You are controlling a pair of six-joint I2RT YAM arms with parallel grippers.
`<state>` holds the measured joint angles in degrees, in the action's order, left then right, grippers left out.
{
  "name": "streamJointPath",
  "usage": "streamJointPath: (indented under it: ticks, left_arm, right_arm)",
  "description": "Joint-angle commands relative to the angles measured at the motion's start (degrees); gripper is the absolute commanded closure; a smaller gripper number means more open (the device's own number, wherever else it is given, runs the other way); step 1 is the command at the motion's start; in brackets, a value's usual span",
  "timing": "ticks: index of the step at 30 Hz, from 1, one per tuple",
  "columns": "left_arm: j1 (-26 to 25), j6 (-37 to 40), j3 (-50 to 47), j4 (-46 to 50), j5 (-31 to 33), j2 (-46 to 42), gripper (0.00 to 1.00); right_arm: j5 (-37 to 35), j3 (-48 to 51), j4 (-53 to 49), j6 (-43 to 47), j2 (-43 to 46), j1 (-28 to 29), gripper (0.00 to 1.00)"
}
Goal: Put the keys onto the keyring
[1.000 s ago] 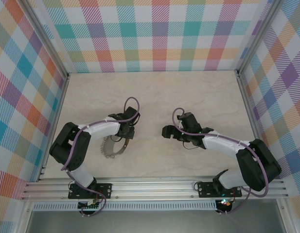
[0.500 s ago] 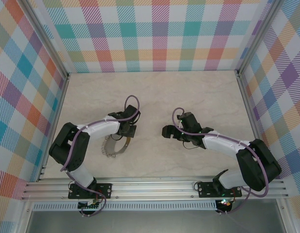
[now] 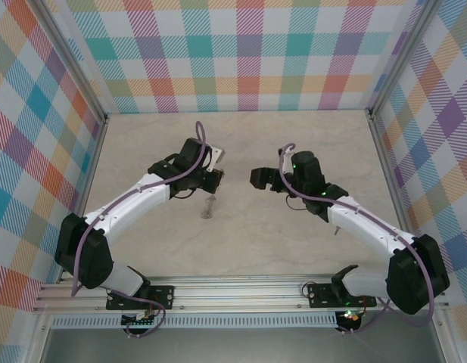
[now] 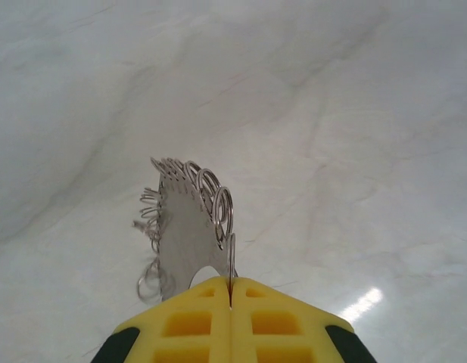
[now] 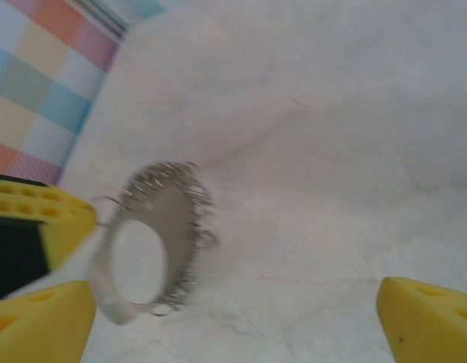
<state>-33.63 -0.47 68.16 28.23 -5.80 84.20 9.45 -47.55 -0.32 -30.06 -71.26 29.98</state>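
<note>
Silvery metal keyring (image 4: 191, 227) is pinched by its rim in my L hand (image 4: 231, 296), fingers shut tight on the thin edge. It sticks straight out past the fingertips, up off the desk (image 4: 354, 113). My R hand (image 5: 233, 310) is spread wide w/ nothing in it, facing the L hand across a short gap, so the ring hangs btwn the two, on the L side. From the R wrist its flat face & centre hole turn toward me, i.e. R would meet it face-on. Looks: flat plate w/ a big round hole, rim crowded w/ small wire loops, some dangling. I reckon R takes the ring from L next, before any key.
</note>
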Motion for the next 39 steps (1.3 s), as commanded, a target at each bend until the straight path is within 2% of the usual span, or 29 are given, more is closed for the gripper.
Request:
streamJointPath:
  ticks: [1, 6, 10, 17, 23, 34, 39]
  left_arm:
    - [0.4, 4.7, 0.6, -5.8, -10.9, -1.5, 1.0]
    - [0.9, 6.4, 1.1, -11.3, -19.4, -1.4, 1.0]
    - [1.2, 5.9, 1.7, -15.7, -25.3, -1.4, 1.0]
    - [1.5, 5.4, 4.5, -16.4, -30.4, -0.6, 1.0]
    - [1.5, 4.4, 5.0, -17.4, -33.7, -0.3, 1.0]
    - [1.5, 4.3, 5.8, -16.6, -37.0, -1.0, 1.0]
    - [1.5, 4.1, 5.8, -16.4, -37.9, -1.2, 1.0]
  right_arm:
    - [12.1, -1.7, 4.2, 1.9, 1.8, -2.9, 0.09]
    - [24.0, -2.0, 9.3, -1.2, 3.0, -6.5, 0.25]
    - [29.7, -1.3, 13.0, -4.8, 2.9, -6.8, 0.36]
    - [34.1, 1.1, 19.1, -9.5, 1.2, -6.8, 0.53]
    - [35.7, 1.4, 20.5, -8.7, -0.3, -6.7, 0.58]
    - [36.4, 1.8, 20.6, -5.4, -0.9, -7.1, 0.58]
    - [39.3, 1.5, 21.9, -5.4, -1.8, -7.2, 0.62]
